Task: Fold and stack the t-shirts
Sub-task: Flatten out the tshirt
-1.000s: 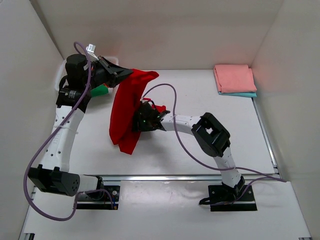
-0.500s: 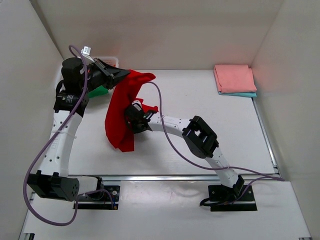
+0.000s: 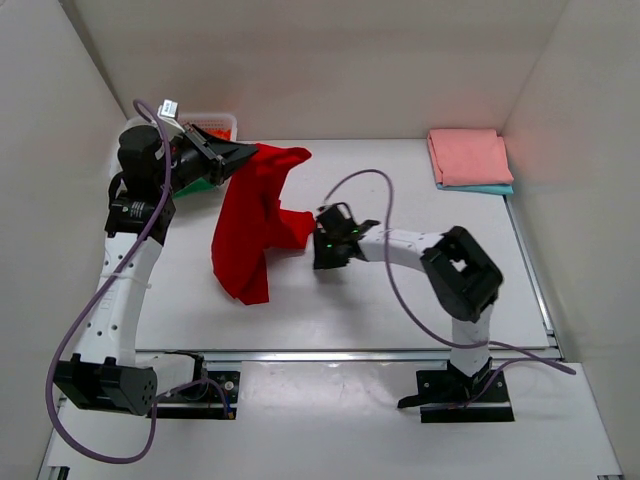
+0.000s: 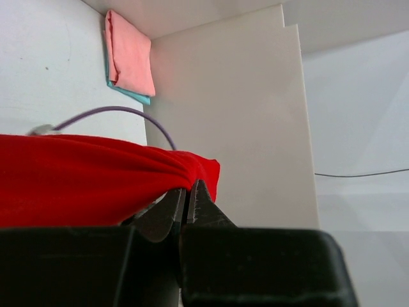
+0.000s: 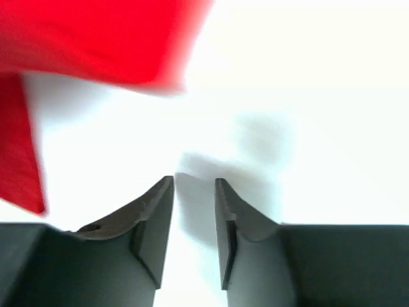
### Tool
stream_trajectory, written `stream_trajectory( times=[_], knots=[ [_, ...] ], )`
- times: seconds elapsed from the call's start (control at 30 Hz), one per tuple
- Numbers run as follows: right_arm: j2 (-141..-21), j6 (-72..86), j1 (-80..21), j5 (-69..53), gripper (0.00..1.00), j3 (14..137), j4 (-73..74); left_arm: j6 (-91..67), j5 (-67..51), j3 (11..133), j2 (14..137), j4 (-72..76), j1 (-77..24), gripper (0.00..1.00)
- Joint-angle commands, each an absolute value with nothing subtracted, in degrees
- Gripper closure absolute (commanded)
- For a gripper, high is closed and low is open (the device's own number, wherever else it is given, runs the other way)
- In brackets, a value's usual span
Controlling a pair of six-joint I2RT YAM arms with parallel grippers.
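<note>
A bright red t-shirt (image 3: 245,225) hangs by its top edge from my left gripper (image 3: 243,158), and its lower end rests on the table. In the left wrist view the left gripper (image 4: 187,192) is shut on a bunched fold of the red t-shirt (image 4: 77,179). My right gripper (image 3: 322,250) is low over the table just right of the shirt, apart from it. In the right wrist view the right gripper (image 5: 193,182) is open and empty, with blurred red cloth (image 5: 96,45) up and to the left. A folded salmon pink t-shirt (image 3: 468,155) lies on a light blue one (image 3: 485,188) at the back right.
A white lattice basket (image 3: 212,122) stands at the back left behind the left arm. The right arm's purple cable (image 3: 370,180) loops over the table's middle. White walls close the left, back and right sides. The pink and blue stack (image 4: 130,54) also shows in the left wrist view.
My right gripper has let go of the red shirt and moved right, clear of the cloth. The left gripper still holds the shirt's top edge, in nearly the same place.
</note>
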State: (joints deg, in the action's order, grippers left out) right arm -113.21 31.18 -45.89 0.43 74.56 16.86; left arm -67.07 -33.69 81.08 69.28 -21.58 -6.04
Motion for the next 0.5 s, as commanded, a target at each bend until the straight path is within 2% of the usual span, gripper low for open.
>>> stream_trajectory(
  times=[0.0, 0.1, 0.2, 0.3, 0.47],
  knots=[
    [-108.21, 36.47, -38.52, -7.1, 0.67, 64.61, 17.6, -68.11, -35.94, 79.03, 66.8, -17.85, -6.06, 1.0],
    [-110.64, 37.44, -33.76, -12.02, 0.58, 68.44, 16.26, -68.9, -35.95, 77.61, 66.44, -16.26, -6.42, 1.0],
    [-116.52, 37.88, -30.77, -17.2, 0.56, 75.56, 16.0, -68.91, -36.12, 77.52, 66.44, -16.61, -6.42, 1.0],
    [-120.66, 42.08, -28.74, -22.22, 0.32, 80.4, 12.31, -68.3, -36.39, 77.78, 66.45, -17.31, -5.98, 1.0],
    [-128.13, 42.8, -28.56, -22.94, 0.35, 92.27, 14.49, -68.64, -37.08, 77.26, 66.09, -17.31, -5.89, 1.0]
  ],
)
